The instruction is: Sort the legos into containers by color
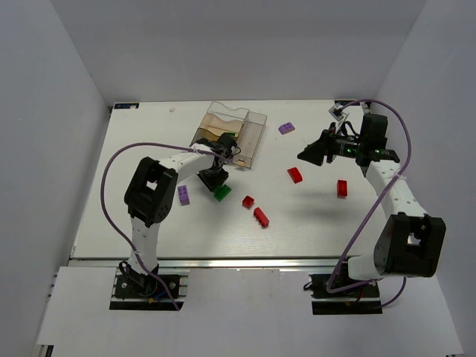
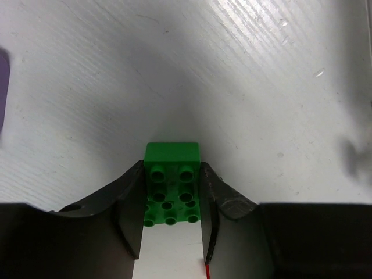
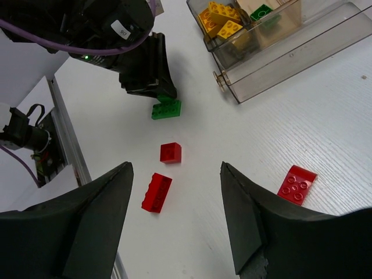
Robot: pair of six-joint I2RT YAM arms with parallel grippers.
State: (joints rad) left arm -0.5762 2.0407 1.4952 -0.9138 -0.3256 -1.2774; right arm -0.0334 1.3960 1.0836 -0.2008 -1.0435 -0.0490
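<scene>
Bright, even light from above; soft grey shadows on the table (image 1: 149, 126). In the left wrist view the green lego (image 2: 172, 168) is sharp, the bottom edge is blurred.

Box (image 1: 253, 149) sits toward back of bench (image 1: 134, 134), w/ several bricks (image 3: 224, 23) in its compartments. Directly in front of box: left claw (image 2: 172, 174), held brick (image 1: 222, 193) betw. its fingers. Front-left of box: lone brick (image 1: 184, 195). Just right of box: near brick (image 1: 286, 128). Front-right of box: four bricks (image 1: 261, 216) spread out, well apart from box.
</scene>
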